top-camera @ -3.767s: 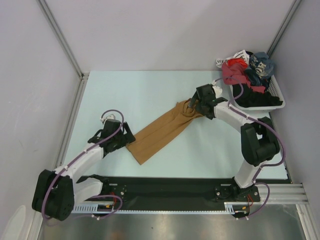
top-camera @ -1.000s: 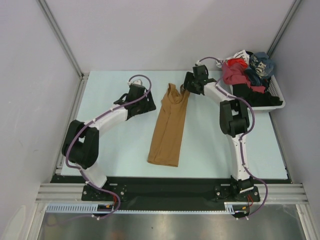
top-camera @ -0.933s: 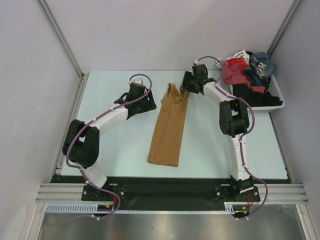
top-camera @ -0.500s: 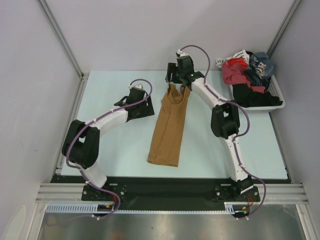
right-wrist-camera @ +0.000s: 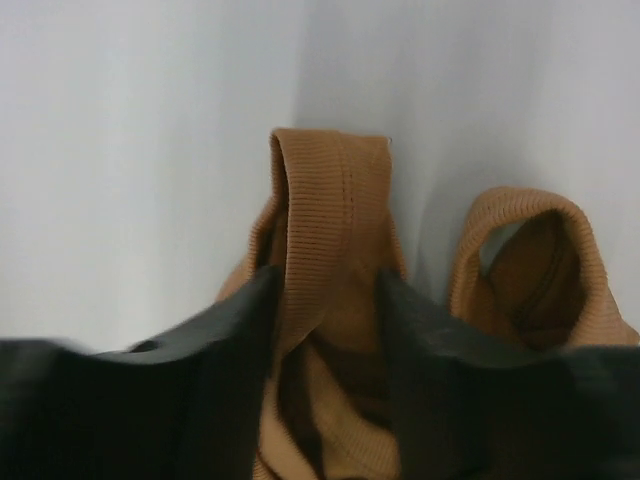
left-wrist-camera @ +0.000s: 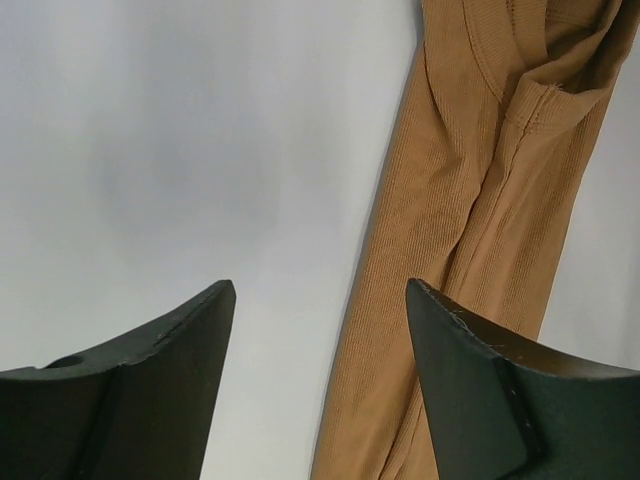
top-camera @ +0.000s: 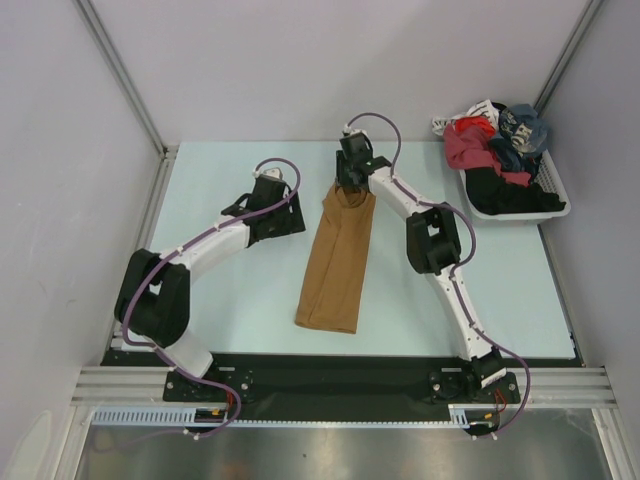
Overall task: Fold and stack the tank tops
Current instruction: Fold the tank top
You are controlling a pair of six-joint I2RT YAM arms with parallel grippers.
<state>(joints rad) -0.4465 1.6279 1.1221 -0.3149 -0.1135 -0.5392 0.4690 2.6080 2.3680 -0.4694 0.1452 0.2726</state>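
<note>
While the pale table (top-camera: 220, 290) is carrying everything, the tan-brown tank top (top-camera: 338, 262) is lying along its middle, narrowed lengthwise, with its hem toward the arms and its shoulder straps at the far end. A white basket (top-camera: 556, 212) is sitting at the far right corner, well apart from it and heaped with mixed clothes; whether another tank top is lying among them I cannot tell. The left hand (left-wrist-camera: 320, 300) is hovering just beside the top's left edge with its fingers wide apart and gripping nothing, only bare table and a strip of ribbed cloth showing between them. The right hand (right-wrist-camera: 325, 290) is sitting at the far end, its fingers straddling one shoulder strap (right-wrist-camera: 330, 190) while the other strap (right-wrist-camera: 530, 225) is curling free just beside it; whether they are pinching that strap I cannot tell. The ribbed knit is looking light, limp and stretchy, so it is likely going to sag and drag, and pulling on a single strap is probably going to twist the body. Taking both shoulder corners, or both hem corners, is looking like the steadier hold for a crosswise fold.
</note>
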